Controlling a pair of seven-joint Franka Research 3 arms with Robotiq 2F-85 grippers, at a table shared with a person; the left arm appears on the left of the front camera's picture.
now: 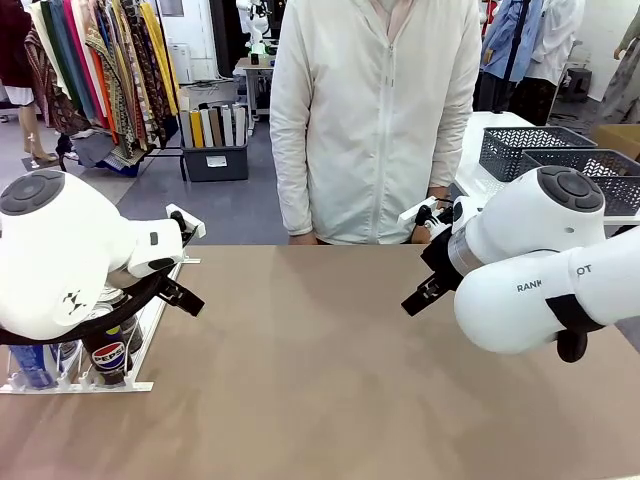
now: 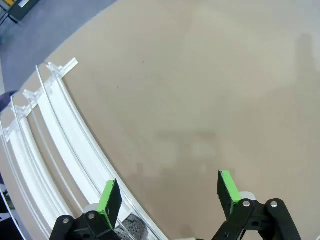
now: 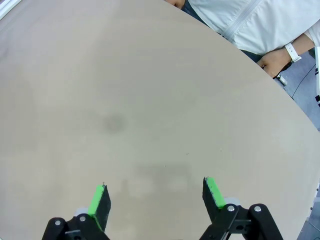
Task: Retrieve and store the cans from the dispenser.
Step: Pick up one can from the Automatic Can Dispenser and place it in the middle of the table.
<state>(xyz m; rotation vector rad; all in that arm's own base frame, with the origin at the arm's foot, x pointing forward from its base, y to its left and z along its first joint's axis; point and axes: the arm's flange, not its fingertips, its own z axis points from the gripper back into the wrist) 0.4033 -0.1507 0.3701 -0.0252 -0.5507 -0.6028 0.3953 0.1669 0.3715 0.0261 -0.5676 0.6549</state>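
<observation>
Beige worktop (image 1: 320, 370) stretches from the robot's side to a person (image 1: 375, 120) in a white jacket standing at its far edge. The dispenser (image 1: 100, 386) lies on the worktop's left side, its long white lanes running away from the robot. The cans stand at the lanes' near end. A black Pepsi can (image 1: 108, 358) is upright in one lane, and a blue can (image 1: 30, 365) is in a lane further left, half hidden by the left arm's white housing.

The left hand (image 2: 167, 192) hangs just above the dispenser's inner edge. Its fingers are spread wide apart with nothing between them. In the left wrist view, one green pad (image 2: 110, 200) sits over the outermost rail, and the other is over plain worktop. Below that pad is a silvery round shape (image 2: 132, 227) that may be a can top, though it is too cropped to be sure. The lanes ahead of it (image 2: 65, 135) carry no cans.

The right hand (image 3: 155, 195) is well apart from the dispenser, over the worktop's right side. Its fingers are also spread and grip nothing. Beyond it, the person's hand (image 3: 272, 62), with a white wristband, rests at the far edge. Dark grey mesh baskets (image 1: 540, 145) stand on a white table behind, to the right.
</observation>
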